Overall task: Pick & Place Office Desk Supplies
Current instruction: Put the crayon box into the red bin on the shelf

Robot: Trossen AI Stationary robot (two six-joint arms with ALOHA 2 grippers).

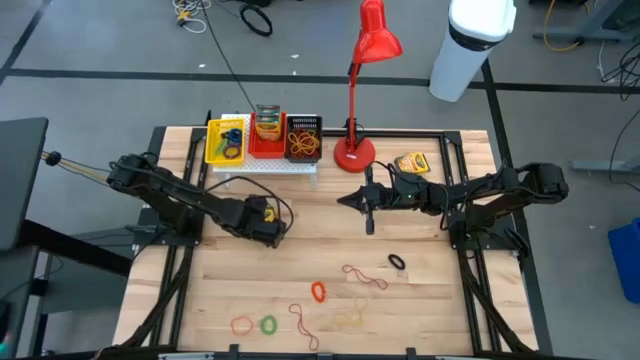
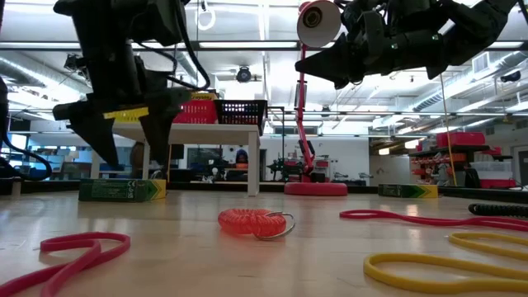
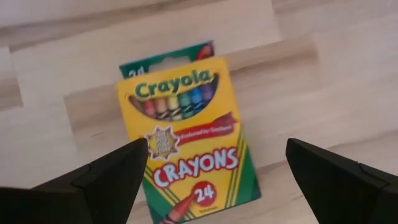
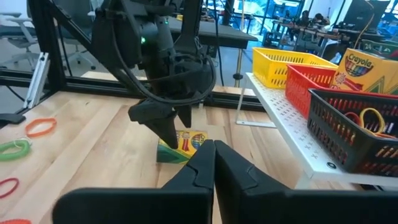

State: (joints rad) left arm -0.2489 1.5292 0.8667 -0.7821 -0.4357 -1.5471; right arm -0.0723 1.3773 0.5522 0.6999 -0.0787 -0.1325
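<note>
A green-and-yellow crayon box point(image 3: 186, 130) lies flat on the table under my left gripper point(image 3: 217, 180). That gripper is open and points down, one finger to each side of the box and just above it point(image 2: 121, 190). My right gripper point(image 1: 352, 200) is shut and hovers high over the table's middle, pointing at the left arm. A second crayon box point(image 1: 410, 162) lies flat beside the lamp's base. Rubber-band loops lie toward the near edge: black point(image 1: 397, 262), red point(image 1: 365, 277), orange point(image 1: 319, 291), green point(image 1: 268, 323).
The white perforated rack point(image 1: 262, 165) stands at the far edge with yellow point(image 1: 225, 141), red point(image 1: 267, 135) and black point(image 1: 303, 138) baskets; another crayon box point(image 4: 367, 65) stands in the red one. The red desk lamp point(image 1: 355, 150) rises beside the rack. Bare wood lies between the arms.
</note>
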